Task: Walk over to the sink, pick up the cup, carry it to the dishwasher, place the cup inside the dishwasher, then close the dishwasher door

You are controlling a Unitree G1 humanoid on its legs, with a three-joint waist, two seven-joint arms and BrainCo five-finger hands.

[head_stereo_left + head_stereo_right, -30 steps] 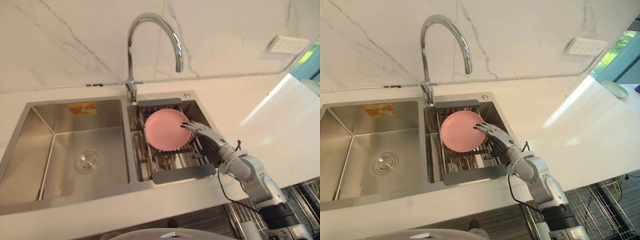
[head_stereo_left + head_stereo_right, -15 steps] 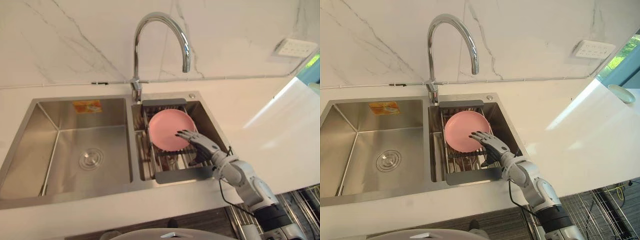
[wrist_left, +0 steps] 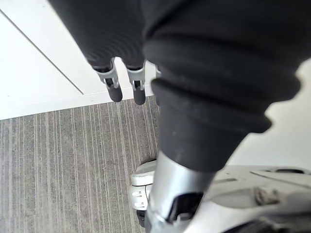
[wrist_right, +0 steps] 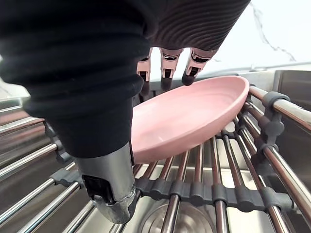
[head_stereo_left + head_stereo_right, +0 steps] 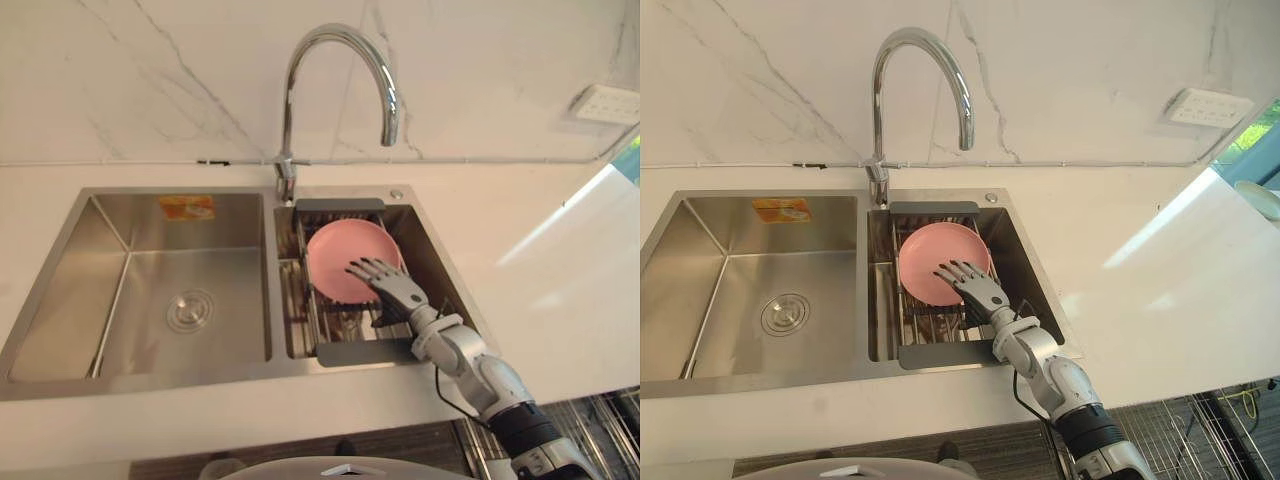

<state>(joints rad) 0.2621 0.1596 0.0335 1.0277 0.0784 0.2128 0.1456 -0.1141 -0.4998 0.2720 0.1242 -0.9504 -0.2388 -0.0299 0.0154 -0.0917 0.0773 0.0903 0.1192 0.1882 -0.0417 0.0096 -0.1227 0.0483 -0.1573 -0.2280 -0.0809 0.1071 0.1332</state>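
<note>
- Left hand: it hangs above a grey striped floor. Its fingers are extended and apart, and they hold nothing.
- Stainless steel sink: it has 2 basins set into a white countertop. The left basin has a round drain in its floor and an orange sticker on its back wall.
- Faucet: a chrome gooseneck that rises from the sink's back rim between the 2 basins. Its spout arches over the right basin.
- Drying rack: metal bars with dark grey end pieces and dark grey joints, spanning the right basin.
- Pink plate: it sits on the rack in the right basin, toward the back.
  - It is round, plain pale pink and unmarked, with a matte surface.
  - It is shallow, with a gently raised rim.
  - It rests tilted on the rack bars with its hollow face up.
- Right hand: it reaches into the right basin from the near right.
  - Its fingers are straight and spread apart over the plate's near half, and nothing is clamped.
  - In the right wrist view the dark tips lie close above the plate's inner face.
  - Whether the tips touch the plate cannot be told.
- Wall outlet: a white plate on the marble-pattern wall at the far right, above the countertop.
</note>
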